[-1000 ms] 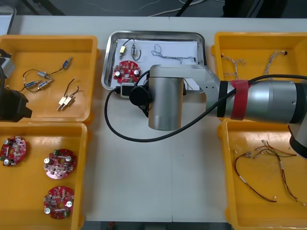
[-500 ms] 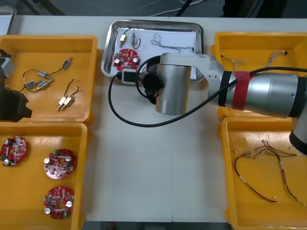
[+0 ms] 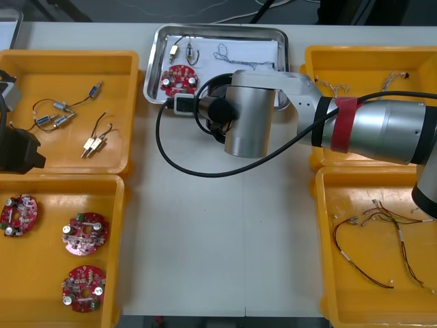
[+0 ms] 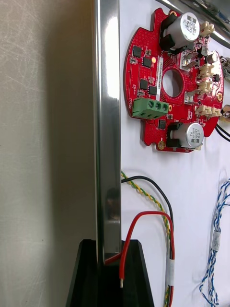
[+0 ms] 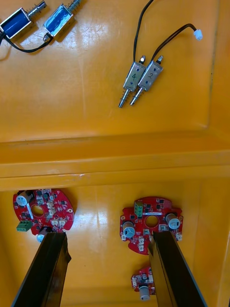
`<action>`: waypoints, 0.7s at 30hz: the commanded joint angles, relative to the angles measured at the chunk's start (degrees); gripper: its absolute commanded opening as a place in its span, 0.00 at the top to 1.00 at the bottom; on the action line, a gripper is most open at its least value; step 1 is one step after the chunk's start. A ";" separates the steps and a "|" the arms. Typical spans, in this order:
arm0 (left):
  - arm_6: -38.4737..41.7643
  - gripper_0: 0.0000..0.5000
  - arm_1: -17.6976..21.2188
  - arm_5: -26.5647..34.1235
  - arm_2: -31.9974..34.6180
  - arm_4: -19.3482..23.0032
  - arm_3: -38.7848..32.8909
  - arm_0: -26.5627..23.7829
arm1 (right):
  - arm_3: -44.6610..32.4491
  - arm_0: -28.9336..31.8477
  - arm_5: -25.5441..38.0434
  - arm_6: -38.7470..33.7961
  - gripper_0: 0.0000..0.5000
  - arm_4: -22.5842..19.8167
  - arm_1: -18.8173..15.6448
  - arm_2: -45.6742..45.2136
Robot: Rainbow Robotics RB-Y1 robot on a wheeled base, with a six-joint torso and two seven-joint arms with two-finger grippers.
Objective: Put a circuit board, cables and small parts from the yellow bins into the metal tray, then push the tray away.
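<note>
The metal tray [image 3: 151,75], white inside, lies at the table's far middle. It holds a round red circuit board [image 3: 179,80], a blue and white cable [image 3: 235,66] and two small metal parts [image 3: 184,53]. My right arm reaches over its near rim. In the right wrist view my right gripper [image 4: 109,250] is shut, its fingertips pressed against the tray's shiny rim [image 4: 107,120]. Just beyond the rim lie the board [image 4: 175,81], a red wire [image 4: 143,223] and the blue and white cable [image 4: 215,240]. My left gripper [image 5: 109,236] hangs open over the left bins.
Two yellow bins stand on the left: the far one [image 3: 68,60] holds small metal parts, the near one [image 3: 116,205] holds three circuit boards. On the right, a far bin [image 3: 311,61] and a near bin [image 3: 326,219] hold cables. A black cable loops from my right wrist.
The tray has slid toward the table's far edge, and my right arm has followed it with the gripper against its rim. The left arm has stayed still.
</note>
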 commanded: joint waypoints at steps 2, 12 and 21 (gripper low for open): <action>-0.64 0.00 2.59 -0.26 1.94 0.30 -1.60 1.28 | -0.23 -3.51 -0.58 1.47 0.64 0.49 0.32 0.89; -0.64 0.00 2.59 -0.26 1.94 0.30 -1.60 1.28 | -1.11 -3.51 0.12 2.52 0.00 0.40 0.23 1.06; -0.64 0.00 2.59 -0.26 1.94 0.30 -1.60 1.28 | -8.14 -3.42 8.30 3.49 0.00 0.31 -1.44 -0.17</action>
